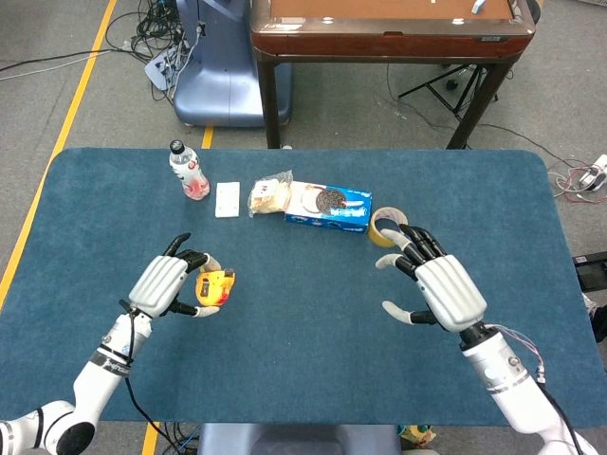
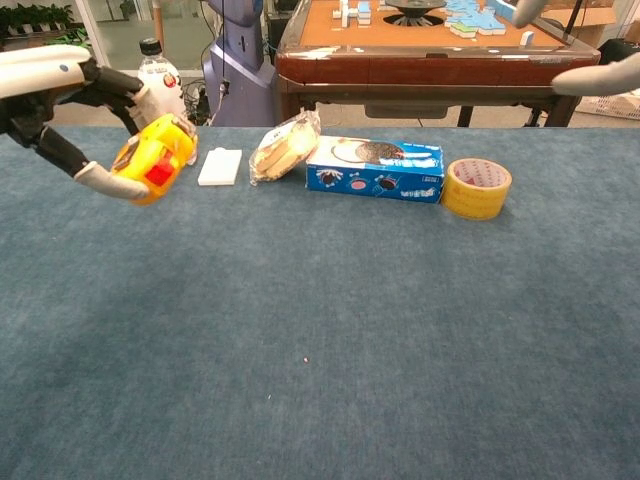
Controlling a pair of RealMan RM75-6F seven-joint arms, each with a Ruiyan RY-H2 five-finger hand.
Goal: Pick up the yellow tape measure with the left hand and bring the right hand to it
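No brand name is reading clearly anywhere; the blue biscuit box (image 1: 328, 208) is showing a picture of a dark sandwich cookie on its top face, and the bottle (image 1: 189, 170) is wearing a red-and-white label whose writing is too small to make out.

The left robot hand (image 1: 167, 285) is holding the yellow tape measure (image 1: 214, 288) clear of the blue bench (image 1: 313, 370), thumb underneath and fingers curling over the top, at about 9 o'clock from the bench centre. In the chest view the case (image 2: 153, 158) is tilting, with its red button facing the camera.

The right robot hand (image 1: 438, 285) is hovering palm-down over the bench at about 3 o'clock, fingers spread apart and gripping nothing, well apart from the tape measure. Only its fingertips (image 2: 600, 76) are showing at the top right edge of the chest view.

Along the 12 o'clock side a row is lying: bottle, a white flat pad (image 1: 227, 199), a clear bag of bread (image 1: 269, 196), the box, and a yellow tape roll (image 2: 476, 187).
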